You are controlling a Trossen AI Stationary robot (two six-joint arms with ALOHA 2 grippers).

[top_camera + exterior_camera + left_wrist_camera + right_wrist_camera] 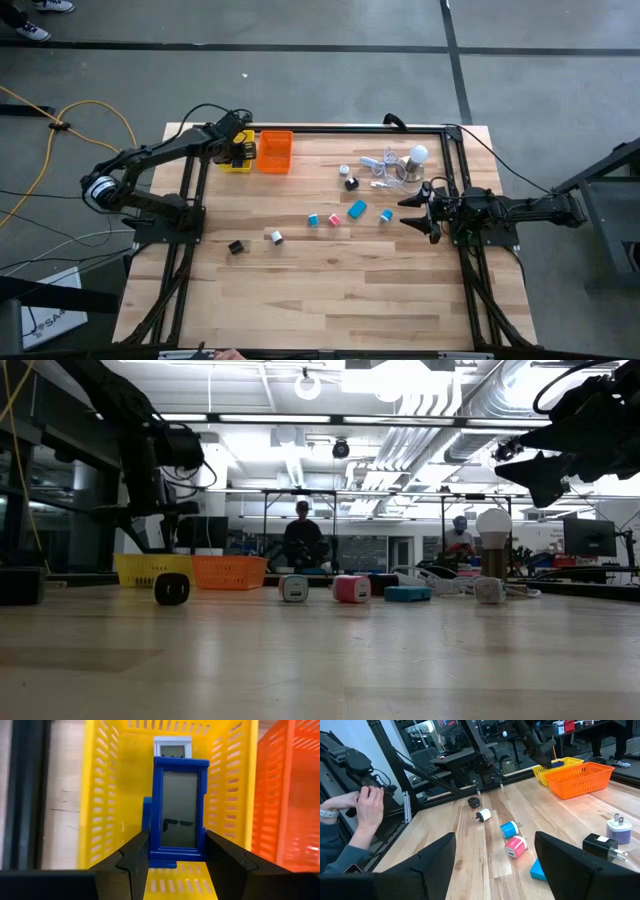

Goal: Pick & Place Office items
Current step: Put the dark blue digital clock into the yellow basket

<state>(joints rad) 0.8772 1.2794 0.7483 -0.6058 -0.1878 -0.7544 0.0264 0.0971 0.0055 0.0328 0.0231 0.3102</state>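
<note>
My left gripper (177, 865) hangs over the yellow basket (236, 160) at the table's far left, shut on a blue rectangular piece with a grey screen (179, 810). A white-framed piece (172, 746) lies in the basket behind it. Several office items lie loose mid-table: a black one (236, 247), a white one (276, 237), a blue one (313, 219), a pink one (334, 219) and a light-blue one (357, 209). My right gripper (408, 211) waits open at the right edge, holding nothing. My left gripper pinches the blue piece between its two fingers (135, 860), on its two long side edges (201, 851) at the end nearest the gripper. The fingers come steeply from above and lie along the piece. The piece points down into the yellow basket; whether it touches the floor I cannot tell.
An orange basket (275, 152) stands right beside the yellow one. A white light bulb (419, 155) and a white cable (385, 165) lie at the far right, with a black piece (352, 184) near them. Black frame rails (190, 210) run along both sides. A person's hand (370, 810) shows beyond the table.
</note>
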